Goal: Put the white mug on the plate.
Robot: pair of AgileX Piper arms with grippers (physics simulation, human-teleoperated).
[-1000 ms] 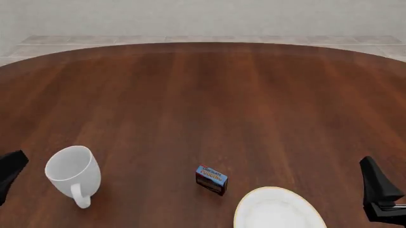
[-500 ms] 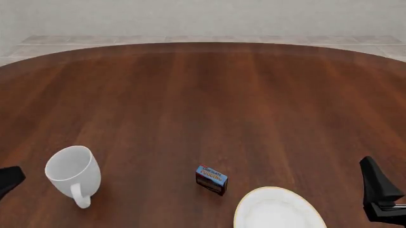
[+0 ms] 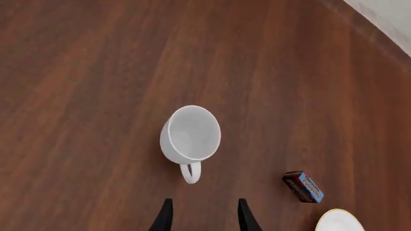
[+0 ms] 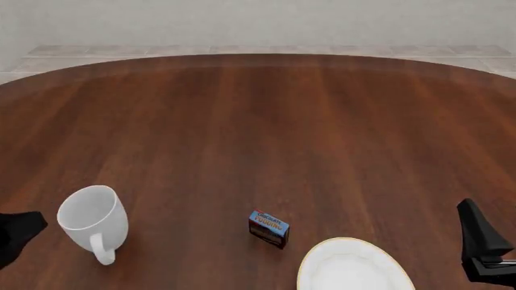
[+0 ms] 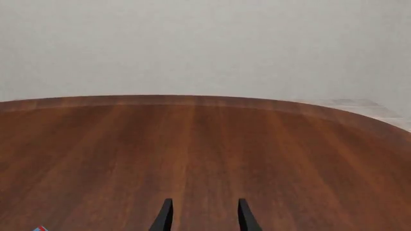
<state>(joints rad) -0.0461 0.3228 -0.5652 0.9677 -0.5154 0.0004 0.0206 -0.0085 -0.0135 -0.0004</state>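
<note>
Your left gripper (image 3: 201,215) shows two dark fingertips with a clear gap between them, parted and holding nothing; the one white mug (image 3: 189,136) sits just beyond them, its loop handle turned toward the tips but not touching them. Your right gripper (image 5: 201,215) also shows two dark fingertips set apart with nothing between them, and past them only bare wooden table (image 5: 205,144) and a pale wall.

In the front view your left gripper (image 4: 16,232) is a dark shape at the left edge, just beside the mug (image 4: 94,220) and apart from it. The mug stands upright on the table (image 4: 266,133) at the near left, mouth open upward, handle pointing toward the near edge. Your right gripper (image 4: 482,248) is at the near right edge, near the plate but clear of it.

There is one plate (image 4: 354,266), white with a thin pale gold rim, at the near edge right of centre, partly cut off by the frame and bare on top. One small blue and red box (image 4: 269,228) stands between mug and plate, closer to the plate and touching neither. The mug is well apart from the plate.
</note>
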